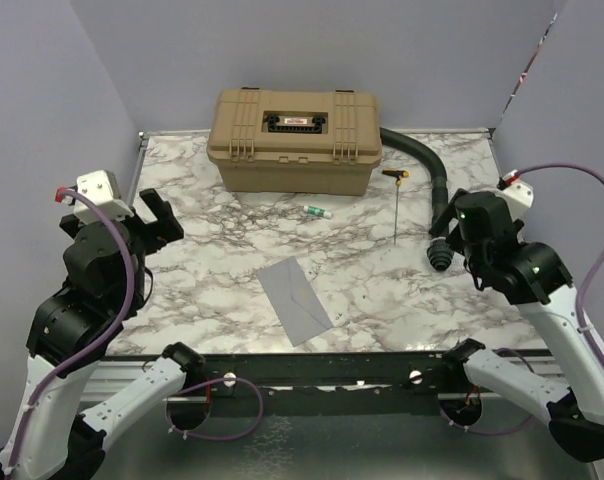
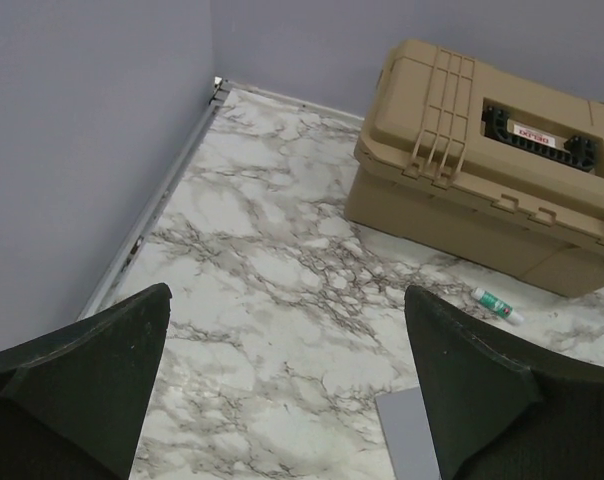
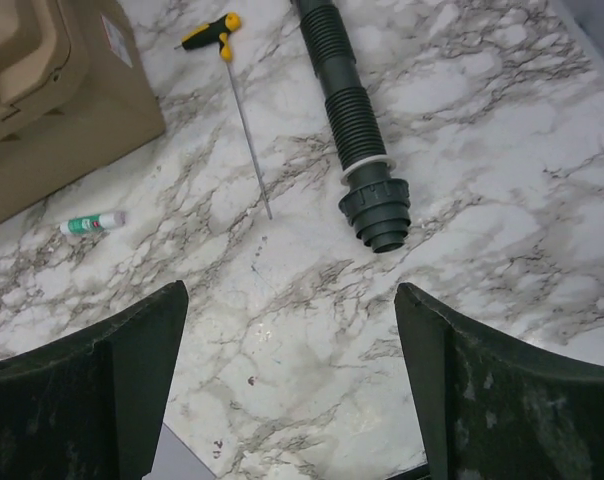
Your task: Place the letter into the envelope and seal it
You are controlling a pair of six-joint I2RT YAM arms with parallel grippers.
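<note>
While both jaws hang wide, empty, apart from envelope (image 1: 295, 300): letter unseen, likely inside. Seal unsure; press along fold, pinning far corner.

In the left wrist view only a corner of the envelope (image 2: 407, 435) showed, cut by the bottom edge and partly behind a finger (image 2: 472, 390) of the left gripper (image 2: 287, 295); the tan case (image 2: 492, 160) ran off the right edge. From above, the hose (image 1: 422, 160) passed out of sight behind the case by the table's (image 1: 382, 290) far edge.
</note>
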